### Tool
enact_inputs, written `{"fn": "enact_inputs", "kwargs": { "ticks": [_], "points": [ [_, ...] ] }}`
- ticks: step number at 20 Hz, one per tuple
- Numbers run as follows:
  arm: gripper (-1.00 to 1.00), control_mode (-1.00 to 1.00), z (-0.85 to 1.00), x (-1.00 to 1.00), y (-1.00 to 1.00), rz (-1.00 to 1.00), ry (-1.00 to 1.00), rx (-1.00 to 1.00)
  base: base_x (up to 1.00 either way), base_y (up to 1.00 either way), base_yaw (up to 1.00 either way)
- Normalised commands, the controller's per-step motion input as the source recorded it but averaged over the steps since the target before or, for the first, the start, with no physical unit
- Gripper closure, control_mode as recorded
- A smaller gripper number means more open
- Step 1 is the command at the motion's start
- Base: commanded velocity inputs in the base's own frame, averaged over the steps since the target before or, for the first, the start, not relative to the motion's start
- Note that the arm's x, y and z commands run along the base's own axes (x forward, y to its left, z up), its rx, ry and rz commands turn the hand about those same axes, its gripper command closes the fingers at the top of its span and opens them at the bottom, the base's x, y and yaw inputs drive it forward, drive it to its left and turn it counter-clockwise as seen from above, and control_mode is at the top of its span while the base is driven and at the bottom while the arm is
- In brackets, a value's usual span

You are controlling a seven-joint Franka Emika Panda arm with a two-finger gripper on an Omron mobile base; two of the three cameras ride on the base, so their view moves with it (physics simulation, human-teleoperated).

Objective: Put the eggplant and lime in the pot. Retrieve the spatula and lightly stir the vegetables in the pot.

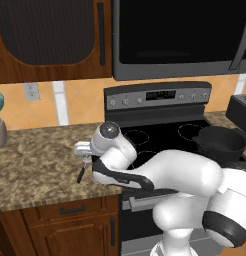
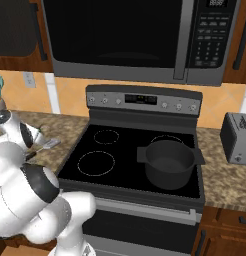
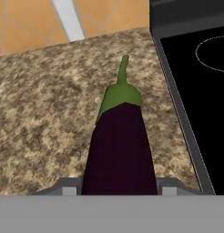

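A: Which step is this?

B: The first, I'd say. The pot (image 2: pixel 170 164) sits on the stove's (image 2: pixel 115 155) front right burner, looking empty, well apart from the arm.

A: How is the arm posed?

B: Reaching low and left over the granite countertop (image 1: pixel 40 160), beside the stove, wrist bent down.

A: And the gripper?

B: The gripper (image 3: pixel 117 187) is closed around the eggplant (image 3: pixel 119 150), its green stem pointing away toward the wall. The spatula (image 2: pixel 45 145) lies just beside the wrist.

A: Next move?

B: Probably lifting clear, then carrying it right across the burners to the pot.
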Motion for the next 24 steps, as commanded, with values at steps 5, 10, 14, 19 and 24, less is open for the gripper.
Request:
{"fn": "enact_inputs", "kwargs": {
  "ticks": [5,10,14,19,24],
  "points": [
    [1.00,-1.00,1.00,-0.01,-1.00,-0.11,0.00,0.02,0.00,0.00,0.00],
    [1.00,-1.00,0.96,0.00,-1.00,-0.11,0.00,0.00,0.00,0.00,0.00],
    [1.00,-1.00,0.30,0.00,-1.00,-0.07,0.00,0.00,0.00,0.00,0.00],
    [1.00,-1.00,0.00,-0.09,-1.00,-0.09,0.00,0.00,0.00,0.00,0.00],
    [1.00,-1.00,0.14,-0.02,-1.00,-0.08,0.00,0.00,0.00,0.00,0.00]
  ]
}}
